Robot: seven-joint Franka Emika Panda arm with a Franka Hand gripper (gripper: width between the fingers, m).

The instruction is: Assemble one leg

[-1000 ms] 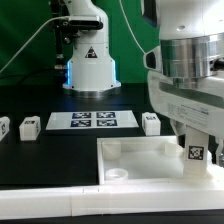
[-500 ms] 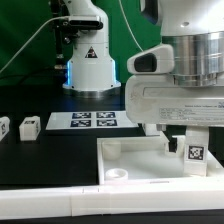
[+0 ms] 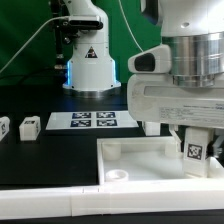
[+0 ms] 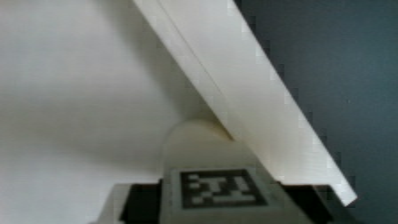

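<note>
You see the black table (image 3: 40, 155) first; in the exterior view its surface is bare between the parts. The white tray (image 3: 150, 160) occupies the near part of the table toward the exterior view's right, with raised walls on its edges and a round corner hole (image 3: 118, 174) at its near corner on the exterior view's left. A second arm base (image 3: 90, 60) stands at the far edge, well apart from the tray.

The marker board (image 3: 91, 121) lies flat beyond the tray's far wall, with open table between them.

The gripper (image 3: 195, 140) hangs over the tray's side on the exterior view's right. Its fingers are clamped on the leg (image 3: 194, 153), tag facing the camera. In the wrist view the leg (image 4: 217, 180) sits between the dark finger pads (image 4: 128, 200), just beside the tray wall (image 4: 231, 90). You cannot tell whether the leg's lower end touches the tray floor.

Two loose legs (image 3: 29, 127) (image 3: 3, 128) rest at the exterior view's left, well apart from the tray.
</note>
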